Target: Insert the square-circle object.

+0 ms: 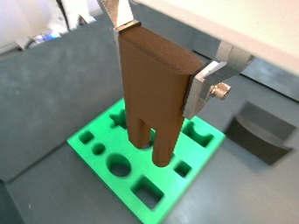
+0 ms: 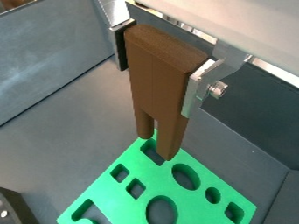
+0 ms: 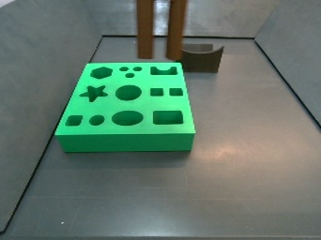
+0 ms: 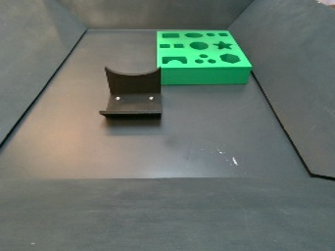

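- A miss is judged likely, because the gripper (image 1: 158, 83) hangs over the bright green slab with shaped holes (image 3: 128, 106), not over the task's piece
- The flat silver fingers (image 2: 207, 80) are seen pinching a tall lighter-brown two-pronged piece (image 2: 160, 87), which could strike the slab if lowered
- The small dark brown squarish block with a half-round scoop (image 3: 201, 55) is left on the dark grey desk (image 3: 238, 159) beside the slab, apart from the fingers, ungrasped

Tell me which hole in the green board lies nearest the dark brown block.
The notched hole at the corner of the green board beside the dark brown block; the hand hovers above the board.
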